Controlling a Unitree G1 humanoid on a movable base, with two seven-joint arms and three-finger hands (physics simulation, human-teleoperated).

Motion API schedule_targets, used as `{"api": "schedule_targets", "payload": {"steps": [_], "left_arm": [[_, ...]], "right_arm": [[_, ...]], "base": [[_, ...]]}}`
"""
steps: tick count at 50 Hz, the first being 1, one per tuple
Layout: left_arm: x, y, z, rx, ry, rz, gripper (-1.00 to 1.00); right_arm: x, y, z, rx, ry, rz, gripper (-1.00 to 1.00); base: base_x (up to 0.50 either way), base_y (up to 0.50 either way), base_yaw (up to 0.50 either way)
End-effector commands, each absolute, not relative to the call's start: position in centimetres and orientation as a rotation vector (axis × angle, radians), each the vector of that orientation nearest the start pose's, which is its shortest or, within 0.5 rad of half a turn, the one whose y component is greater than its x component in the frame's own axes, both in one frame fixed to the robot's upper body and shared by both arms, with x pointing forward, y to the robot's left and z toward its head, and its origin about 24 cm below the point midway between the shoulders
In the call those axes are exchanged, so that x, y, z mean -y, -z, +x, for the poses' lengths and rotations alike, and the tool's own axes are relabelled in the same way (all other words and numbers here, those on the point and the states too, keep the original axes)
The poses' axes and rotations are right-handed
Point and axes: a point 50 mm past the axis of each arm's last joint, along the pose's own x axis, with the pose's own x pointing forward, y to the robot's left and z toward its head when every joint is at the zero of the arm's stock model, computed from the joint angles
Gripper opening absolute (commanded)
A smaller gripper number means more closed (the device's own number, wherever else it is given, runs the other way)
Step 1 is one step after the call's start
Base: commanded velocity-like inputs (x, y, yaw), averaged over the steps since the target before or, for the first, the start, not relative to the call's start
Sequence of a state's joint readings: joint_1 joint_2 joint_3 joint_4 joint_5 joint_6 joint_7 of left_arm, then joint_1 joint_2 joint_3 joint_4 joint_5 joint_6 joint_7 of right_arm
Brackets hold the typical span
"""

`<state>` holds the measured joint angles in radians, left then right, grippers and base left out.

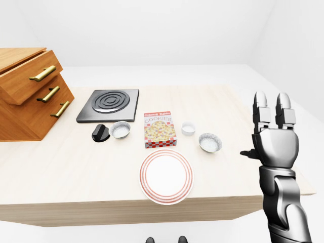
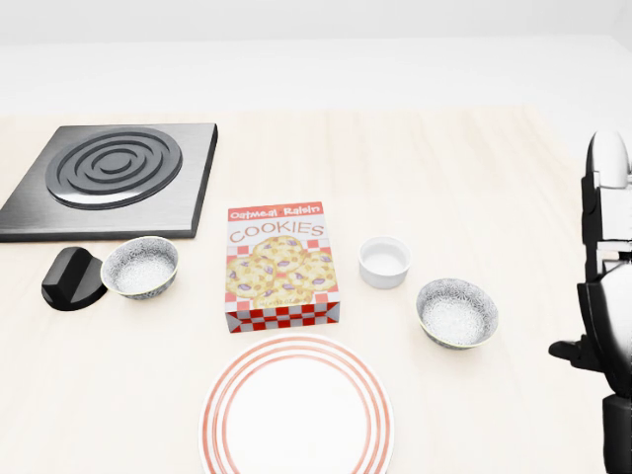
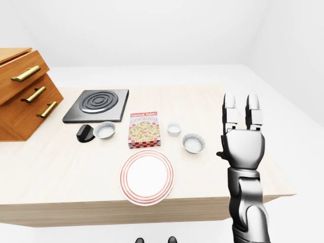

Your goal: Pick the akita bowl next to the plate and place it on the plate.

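Right hand [image 1: 276, 147] stands upright at the table's right edge, palm raised and fingers [image 1: 261, 110] stretched straight up and spread apart, holding nothing. In the head view only its dark edge shows, at 3 o'clock from the akita bowl [image 2: 456, 312] and clear of it.

That bowl, speckled grey outside and pale inside, sits upright on the light wooden table [image 2: 474, 178], at 2 o'clock from the plate [image 2: 296, 407] and near it but not touching. The plate is white with red rings and lies flat, with nothing on it.

At 12 o'clock from the plate, just beside its rim, a cookie box [image 2: 281, 265] lies flat with its printed face up. A small white ramekin [image 2: 384, 261] stands at 11 o'clock from the akita bowl, between it and the box.

A second speckled bowl [image 2: 141, 267] sits at 9 o'clock from the box, with a black rounded object [image 2: 72, 278] just beside it at its own 9 o'clock. A dark hotplate [image 2: 114, 173] with concentric rings lies at 12 o'clock from those two. In the left-eye view a wooden drawer unit [image 1: 25, 96] with brass handles stands at 9 o'clock from the hotplate.
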<state>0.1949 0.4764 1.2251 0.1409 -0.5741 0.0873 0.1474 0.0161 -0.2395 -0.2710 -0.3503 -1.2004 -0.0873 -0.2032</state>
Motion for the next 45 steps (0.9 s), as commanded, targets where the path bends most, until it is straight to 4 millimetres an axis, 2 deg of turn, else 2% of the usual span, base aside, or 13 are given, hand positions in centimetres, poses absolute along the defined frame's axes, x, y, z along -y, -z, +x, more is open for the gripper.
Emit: {"api": "schedule_targets", "payload": {"steps": [1,9,17,19,28,34,45], "left_arm": [[-46.3,-12.0,4.3,0.259,-1.315,-0.132,1.00],[-46.3,-11.9,4.3,0.257,-1.314,-0.132,1.00],[-46.3,-11.9,4.3,0.256,-1.314,-0.136,1.00],[-46.3,-11.9,4.3,0.255,-1.314,-0.136,1.00],[-46.3,-11.8,4.4,0.254,-1.312,-0.135,1.00],[-46.2,-11.9,4.4,0.258,-1.313,-0.136,1.00],[-46.4,-11.7,4.3,0.254,-1.317,-0.149,1.00]], "right_arm": [[22.0,-13.3,21.3,0.426,0.559,-1.592,1.00],[21.1,-12.3,21.3,0.480,0.545,-1.685,1.00],[20.2,-12.5,21.7,0.538,0.541,-1.693,1.00],[19.6,-12.0,22.0,0.604,0.541,-1.749,1.00],[17.9,-10.9,22.6,0.643,0.464,-1.734,1.00],[17.4,-10.8,22.6,0.661,0.447,-1.726,1.00],[16.8,-9.1,22.4,0.624,0.367,-1.728,1.00]], "base": [[0.00,0.00,0.00],[0.00,0.00,0.00],[0.00,0.00,0.00],[0.00,0.00,0.00],[0.00,0.00,0.00],[0.00,0.00,0.00],[0.00,0.00,0.00]]}}
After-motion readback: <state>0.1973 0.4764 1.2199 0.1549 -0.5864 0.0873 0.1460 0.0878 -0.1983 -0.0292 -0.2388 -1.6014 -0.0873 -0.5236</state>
